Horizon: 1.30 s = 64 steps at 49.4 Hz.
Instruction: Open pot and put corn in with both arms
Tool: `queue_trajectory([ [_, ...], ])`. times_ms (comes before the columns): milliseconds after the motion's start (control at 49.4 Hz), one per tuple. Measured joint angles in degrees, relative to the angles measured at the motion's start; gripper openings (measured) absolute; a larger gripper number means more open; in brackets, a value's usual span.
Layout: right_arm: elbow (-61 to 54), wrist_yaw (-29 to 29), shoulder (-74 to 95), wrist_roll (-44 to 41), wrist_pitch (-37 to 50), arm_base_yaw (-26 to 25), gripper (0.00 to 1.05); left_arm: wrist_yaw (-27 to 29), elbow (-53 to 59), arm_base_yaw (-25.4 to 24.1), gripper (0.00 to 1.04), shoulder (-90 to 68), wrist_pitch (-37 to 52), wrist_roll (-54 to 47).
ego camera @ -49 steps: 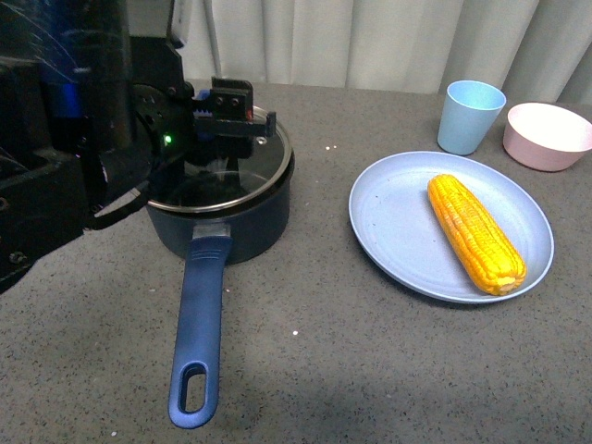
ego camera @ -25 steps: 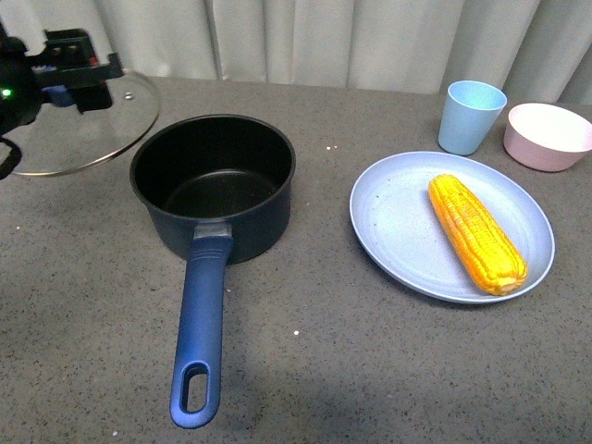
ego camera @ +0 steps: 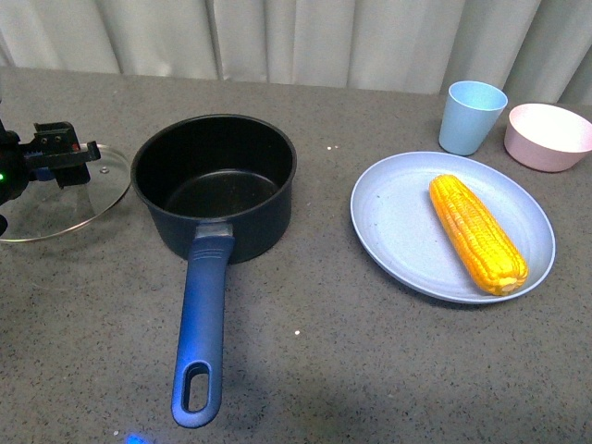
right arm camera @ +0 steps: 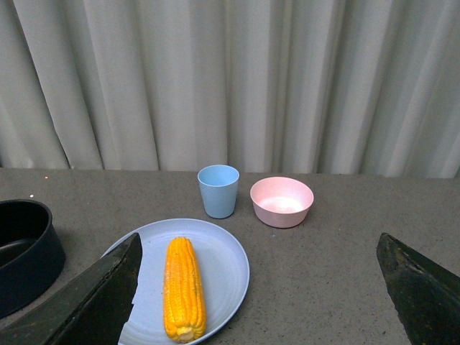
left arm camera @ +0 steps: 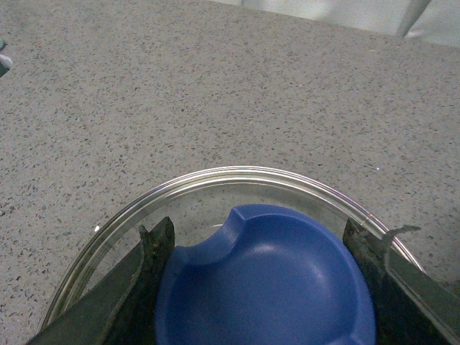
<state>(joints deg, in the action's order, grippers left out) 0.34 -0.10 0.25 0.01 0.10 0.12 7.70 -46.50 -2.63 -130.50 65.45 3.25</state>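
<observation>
front cam sits high, looking down past the pot (ego camera: 215, 185) toward the curtain (ego camera: 324, 37), left wrist cam crazy close over the glass lid (left arm camera: 215, 198), right wrist cam low, further back, facing the curtain too, shares corn (ego camera: 477, 233), blue plate (ego camera: 398, 222), blue cup (ego camera: 470, 116), pink bowl (ego camera: 548, 136) with front

Left claw (left arm camera: 260, 243) seemingly clamps the glass lid (left arm camera: 215, 188) by its blue knob (left arm camera: 267, 284) above grey countertop (left arm camera: 180, 86).

No text, number or brand is readable anywhere (the pot (ego camera: 242, 231), plate (ego camera: 398, 217) and cup (ego camera: 470, 117) are plain).
</observation>
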Motion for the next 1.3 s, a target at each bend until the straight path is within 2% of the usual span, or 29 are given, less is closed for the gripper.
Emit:
queue_trajectory([
  [507,0.0,0.0,0.0,0.0,0.0,0.0,0.96,0.4,-2.6,-0.2,0.63,-3.2,-4.3,-1.8],
  [729,0.0,0.0,0.0,0.0,0.0,0.0,0.96,0.3,-1.3,-0.2,1.00,-1.2,-4.4,-1.6],
  [790,0.0,0.0,0.0,0.0,0.0,0.0,0.96,0.2,0.5,0.0,0.98,1.9,-4.0,-1.3],
  [1114,0.0,0.0,0.0,0.0,0.0,0.0,0.96,-4.0,18.2,1.0,0.98,26.4,-1.6,0.4],
  [1135,0.0,0.0,0.0,0.0,0.0,0.0,0.96,-4.3,19.6,1.6,0.97,28.0,-1.5,0.1],
  [1195,0.0,0.0,0.0,0.0,0.0,0.0,0.96,-7.5,24.6,2.3,0.83,32.2,6.2,-1.4],
  [1297,0.0,0.0,0.0,0.0,0.0,0.0,0.96,-7.8,29.7,2.7,0.64,43.8,1.9,-2.1],
])
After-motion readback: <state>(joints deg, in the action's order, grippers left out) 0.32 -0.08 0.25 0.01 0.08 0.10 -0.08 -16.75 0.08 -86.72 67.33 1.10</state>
